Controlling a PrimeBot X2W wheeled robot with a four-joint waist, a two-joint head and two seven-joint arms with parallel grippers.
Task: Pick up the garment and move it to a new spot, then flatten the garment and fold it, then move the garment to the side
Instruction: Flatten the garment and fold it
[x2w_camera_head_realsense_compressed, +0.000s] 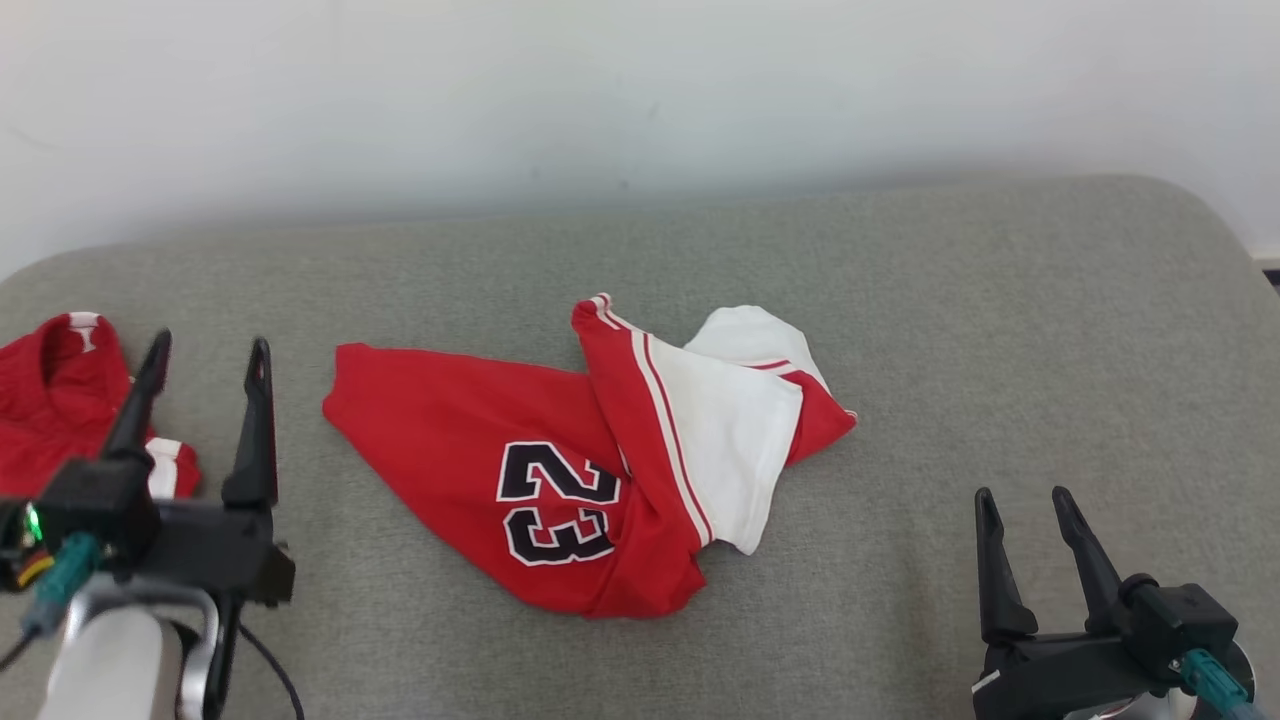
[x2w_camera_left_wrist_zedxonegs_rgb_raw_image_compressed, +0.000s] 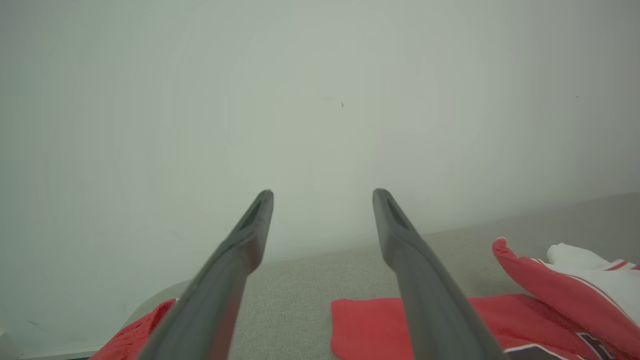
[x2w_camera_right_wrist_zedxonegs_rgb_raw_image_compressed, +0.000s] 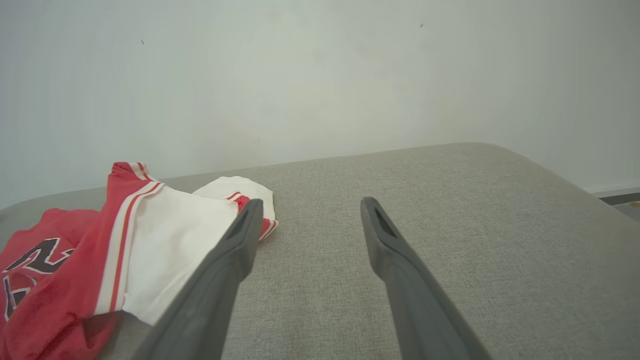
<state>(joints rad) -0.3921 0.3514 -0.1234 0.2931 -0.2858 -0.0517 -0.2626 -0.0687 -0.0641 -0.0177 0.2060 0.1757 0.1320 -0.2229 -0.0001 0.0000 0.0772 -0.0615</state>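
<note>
Spread and empty, the left claw (x2w_camera_head_realsense_compressed: 210, 343) and right claw (x2w_camera_head_realsense_compressed: 1023, 494) are hanging either side of the crumpled garment (x2w_camera_head_realsense_compressed: 560, 480). Bare desk (x2w_camera_head_realsense_compressed: 1000, 330) is stretching ahead of the right; the left is half hiding a second red garment (x2w_camera_head_realsense_compressed: 50, 400).

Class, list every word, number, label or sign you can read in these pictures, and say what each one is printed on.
"23": black numerals with a white outline, on the red part of the garment, lying tilted in the head view.
The same numerals are cut off at the edge of both wrist views and can't be read there.
The second red garment has no readable text.
</note>
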